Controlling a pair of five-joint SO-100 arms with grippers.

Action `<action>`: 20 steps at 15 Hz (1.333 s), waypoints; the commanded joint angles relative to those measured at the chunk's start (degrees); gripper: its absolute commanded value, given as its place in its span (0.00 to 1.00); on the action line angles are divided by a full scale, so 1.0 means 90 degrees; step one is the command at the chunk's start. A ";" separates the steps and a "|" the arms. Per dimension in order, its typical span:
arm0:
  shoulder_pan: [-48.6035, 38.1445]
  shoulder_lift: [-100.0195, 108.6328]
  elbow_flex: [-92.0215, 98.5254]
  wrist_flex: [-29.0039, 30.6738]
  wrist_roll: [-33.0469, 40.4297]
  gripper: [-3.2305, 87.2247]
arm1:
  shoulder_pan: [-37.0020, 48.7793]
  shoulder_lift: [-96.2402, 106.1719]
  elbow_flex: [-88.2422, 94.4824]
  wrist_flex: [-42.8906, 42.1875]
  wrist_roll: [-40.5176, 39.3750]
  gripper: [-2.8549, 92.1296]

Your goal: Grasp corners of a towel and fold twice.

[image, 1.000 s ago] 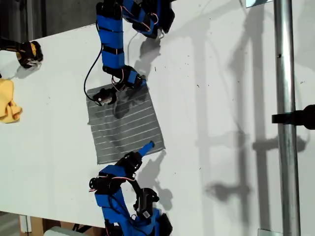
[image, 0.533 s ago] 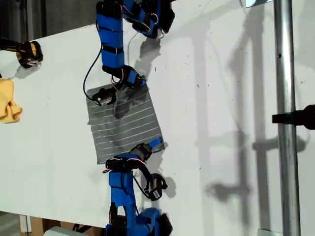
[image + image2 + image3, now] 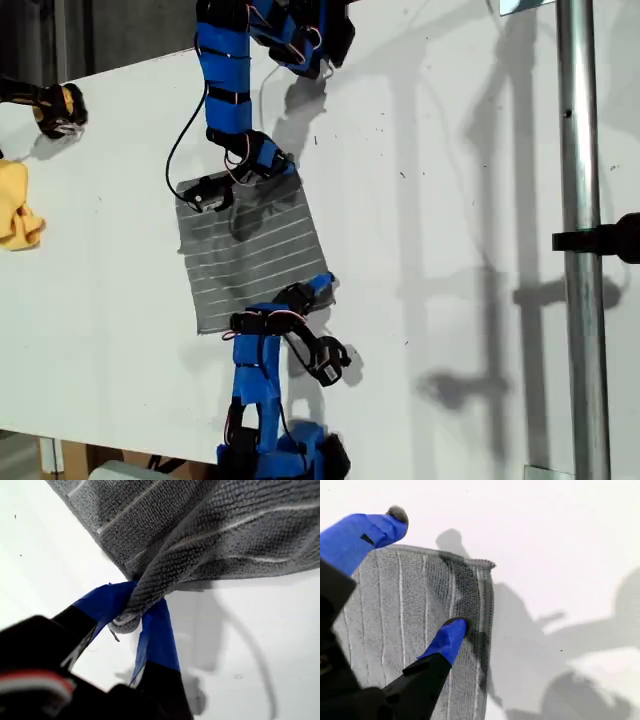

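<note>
My first tool [image 3: 136, 611] was clamped on a towel [image 3: 252, 255] corner, while my second tool [image 3: 422, 575], prongs apart over another corner, needed lowering before closing.

Both arms are built of bright blue printed links with black servo blocks, looped with thin black, red and white cables, and my first gripper [image 3: 135, 617] and my second gripper [image 3: 425, 575] end in blue tapered fingers on black mounts.
</note>
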 commanded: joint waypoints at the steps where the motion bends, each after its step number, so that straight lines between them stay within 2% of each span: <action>1: -0.0127 0.0078 0.0029 -0.0098 -0.0117 0.41 | -0.0068 0.0391 -0.0020 0.0020 0.0039 0.03; 8: -0.0449 -0.0518 -0.0078 -0.0068 -0.0244 0.34 | -0.0078 0.0391 -0.0020 0.0039 0.0039 0.03; 10: -0.0566 -0.0723 -0.0322 0.0107 -0.0293 0.27 | -0.0068 0.0400 -0.0020 0.0039 0.0039 0.03; 13: -0.0518 -0.1270 -0.1123 0.0635 -0.0293 0.04 | -0.0049 0.0400 -0.0020 0.0039 0.0010 0.03; 14: -0.0488 -0.1367 -0.1299 0.0762 -0.0322 0.02 | -0.0049 0.0410 -0.0020 0.0049 0.0010 0.03; 17: -0.0371 -0.1318 -0.1748 0.1182 -0.0264 0.02 | -0.0088 0.0596 -0.0059 0.0215 0.0039 0.03; 20: -0.0254 -0.0859 -0.1982 0.1484 -0.0088 0.02 | -0.0352 0.1133 -0.0410 0.0869 0.0059 0.03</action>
